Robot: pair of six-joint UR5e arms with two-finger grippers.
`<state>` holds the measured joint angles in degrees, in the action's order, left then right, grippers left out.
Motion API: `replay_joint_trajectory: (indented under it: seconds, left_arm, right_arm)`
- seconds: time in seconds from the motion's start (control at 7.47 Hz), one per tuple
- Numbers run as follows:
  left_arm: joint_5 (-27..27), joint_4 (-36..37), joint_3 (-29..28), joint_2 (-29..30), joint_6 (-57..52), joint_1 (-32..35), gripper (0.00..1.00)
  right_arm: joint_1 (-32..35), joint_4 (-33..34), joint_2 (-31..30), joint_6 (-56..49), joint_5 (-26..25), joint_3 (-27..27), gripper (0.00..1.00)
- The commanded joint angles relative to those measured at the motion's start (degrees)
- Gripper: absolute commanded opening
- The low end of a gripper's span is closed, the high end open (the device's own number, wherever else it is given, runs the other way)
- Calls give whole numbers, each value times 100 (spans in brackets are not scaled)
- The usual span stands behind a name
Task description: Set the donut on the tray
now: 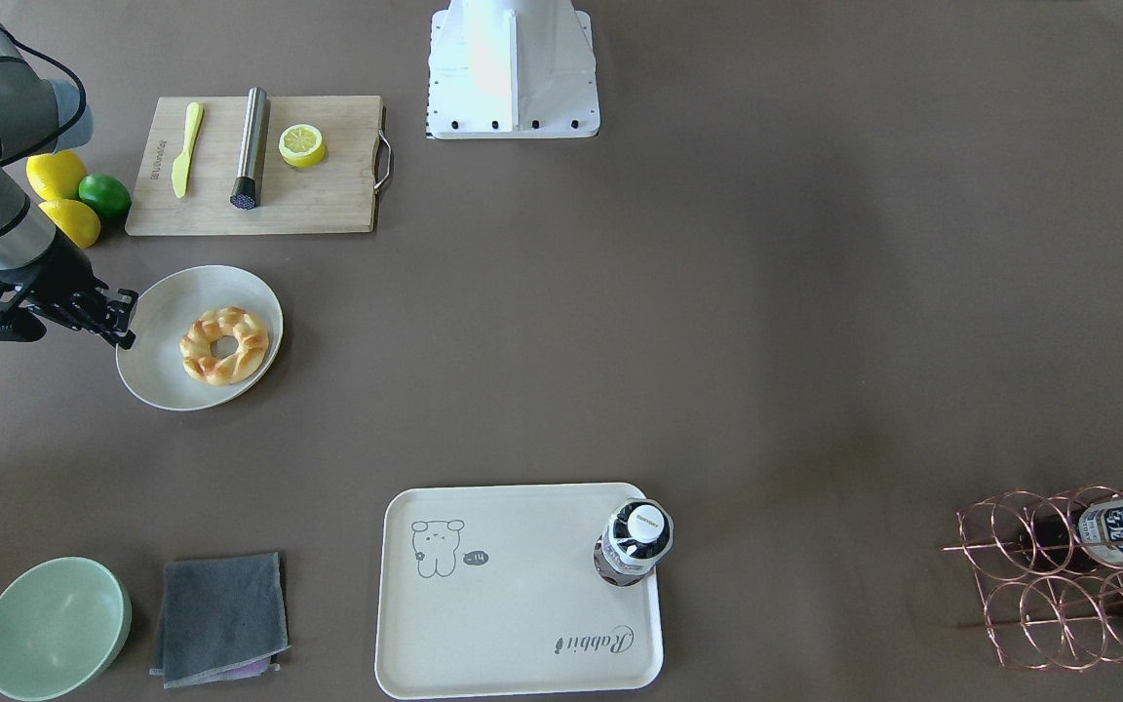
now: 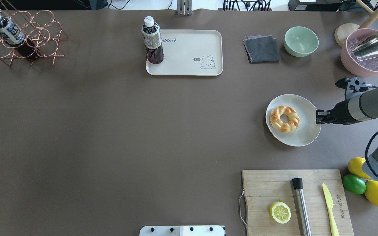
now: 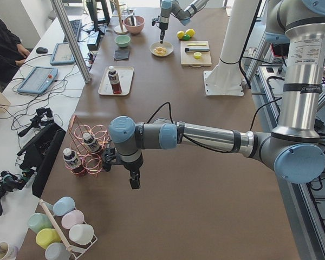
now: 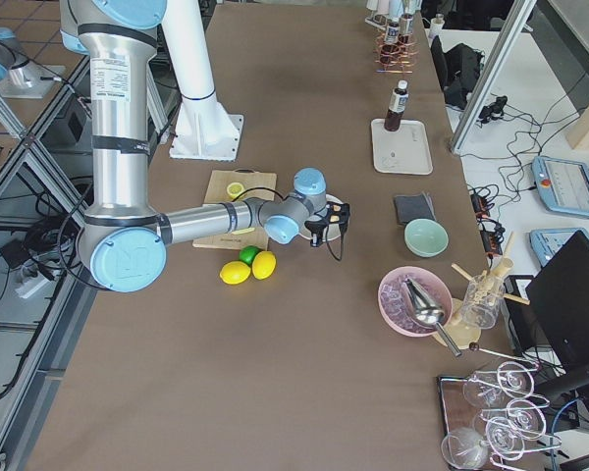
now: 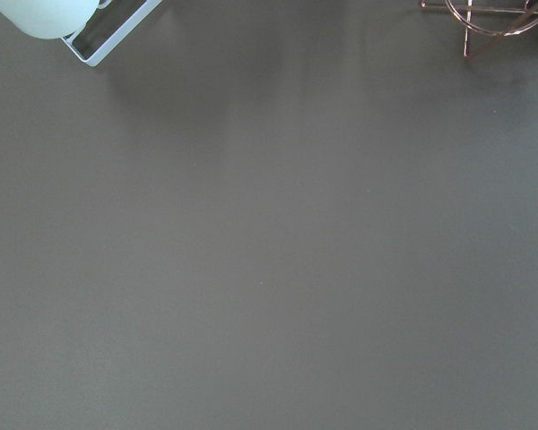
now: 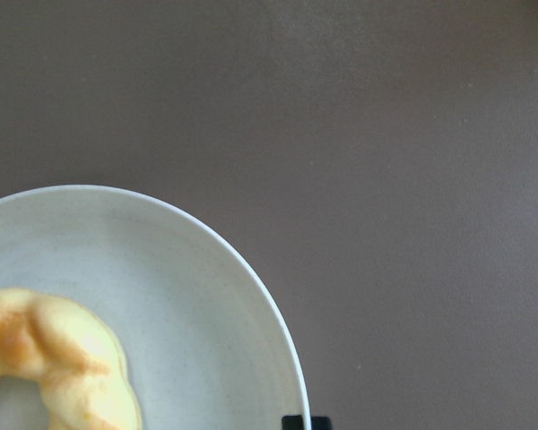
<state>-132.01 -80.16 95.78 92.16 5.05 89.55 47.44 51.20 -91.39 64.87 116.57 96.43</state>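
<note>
The donut [image 2: 284, 118] is a golden braided ring lying on a round white plate [image 2: 307, 131] at the table's right side. It also shows in the front view [image 1: 224, 344] and the right wrist view [image 6: 63, 358]. The cream tray [image 2: 189, 65] with the bear drawing lies at the far middle, with a dark drink bottle [image 2: 152, 39] standing on its left corner. My right gripper [image 2: 318, 117] hangs over the plate's right rim beside the donut, looks shut and holds the rim between its fingers. My left gripper [image 3: 134, 184] hovers over bare table near the wire rack; I cannot tell whether it is open or shut.
A wooden cutting board [image 2: 274, 183] near the robot carries a lemon half [image 2: 280, 212], a metal cylinder and a yellow knife. Two lemons and a lime [image 2: 353, 184] lie beside it. A grey cloth [image 2: 262, 49], green bowl [image 2: 301, 41], pink bowl and copper bottle rack [image 2: 21, 36] line the far edge.
</note>
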Motion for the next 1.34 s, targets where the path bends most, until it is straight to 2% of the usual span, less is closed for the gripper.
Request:
replay_joint_trajectory:
  seconds: [0.0, 0.27, 0.54, 0.8, 1.07, 1.21]
  left_arm:
    - [0, 0, 37, -5, -21, 54, 98]
    - [0, 0, 28, 4, -21, 80, 98]
    - [0, 0, 37, -5, -21, 80, 98]
    - [0, 0, 37, -5, -13, 80, 98]
    - [0, 0, 37, 4, 14, 80, 98]
    - [0, 0, 28, 12, 14, 80, 98]
  right_arm:
    - [72, 22, 16, 386, 40, 314, 0]
    - [824, 30, 16, 352, 872, 412, 0]
    - [1379, 31, -19, 290, 1444, 377, 0]
    - [1505, 13, 173, 412, 1500, 438, 0]
    - [1392, 48, 1049, 1270, 1430, 28, 0]
    - [1182, 66, 1419, 1509, 1151, -192, 0]
